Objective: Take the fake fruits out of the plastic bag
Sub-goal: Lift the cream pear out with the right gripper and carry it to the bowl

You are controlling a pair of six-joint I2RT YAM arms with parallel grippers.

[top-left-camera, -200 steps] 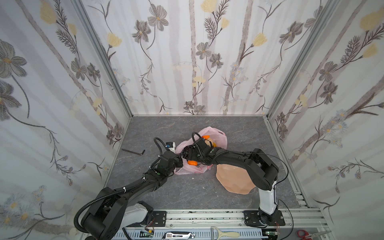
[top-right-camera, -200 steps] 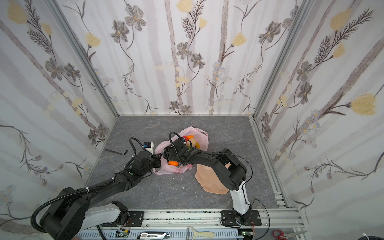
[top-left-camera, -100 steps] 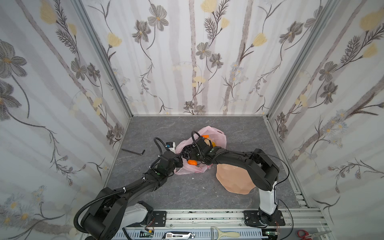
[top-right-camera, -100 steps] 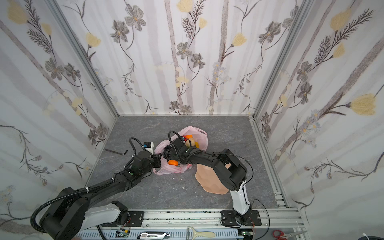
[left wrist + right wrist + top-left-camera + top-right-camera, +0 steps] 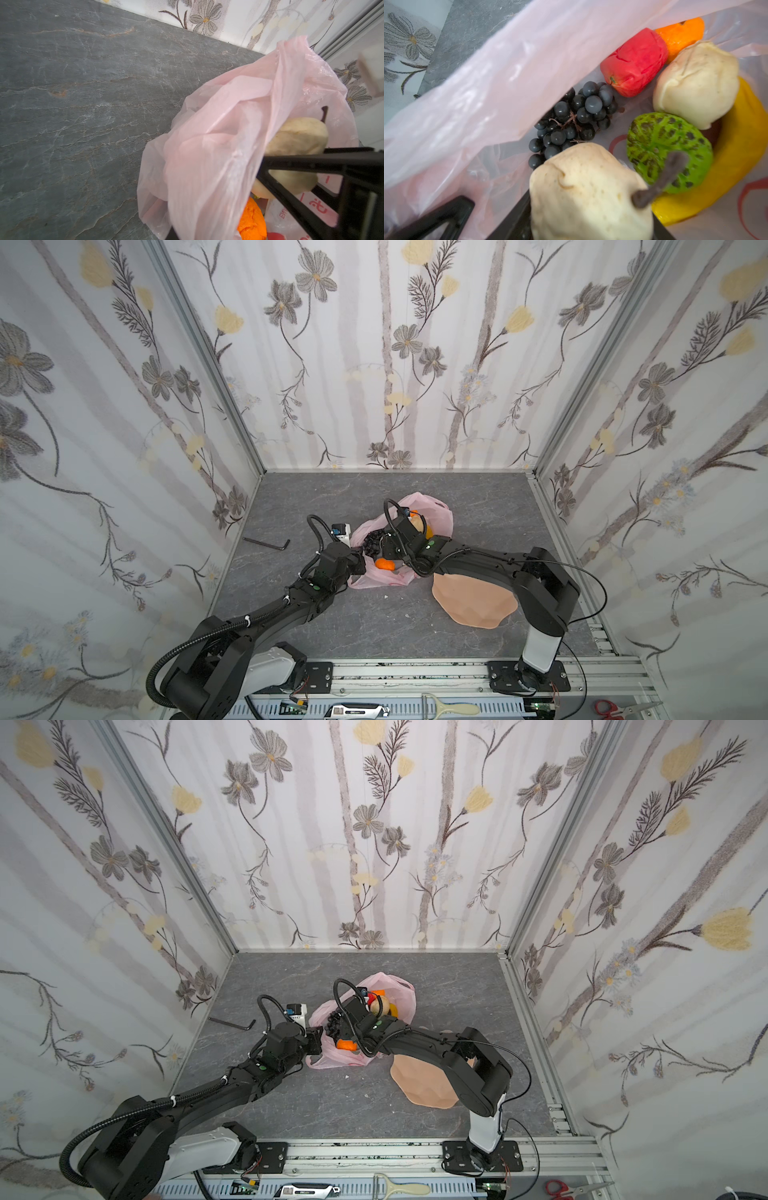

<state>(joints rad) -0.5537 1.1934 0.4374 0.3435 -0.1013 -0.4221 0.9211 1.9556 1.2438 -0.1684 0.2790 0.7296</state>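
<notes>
Reaching into the plastic bag (image 5: 437, 510) with my right arm, where it lies on the tabletop (image 5: 332, 497) just beside the peach dish (image 5: 473, 601).

My right gripper (image 5: 589, 227) is closed around a beige fruit (image 5: 583, 187) with a dark stem, inside the bag's mouth. My left gripper (image 5: 358, 566) is clenched on the bag's thin film at its near left edge. The right wrist view best shows the other fruits inside: the grape bunch (image 5: 571, 122), red apple (image 5: 635, 62), far orange (image 5: 679, 35), another beige lump (image 5: 695, 83), the bumpy green fruit (image 5: 668, 151) and the banana (image 5: 741, 141) lying against them. In both top views my right arm partly hides these, but a near orange (image 5: 384, 564) shows by my left gripper. The left wrist view shows the bag's outer film, the held fruit between black fingers (image 5: 311, 164), and that orange beneath.
</notes>
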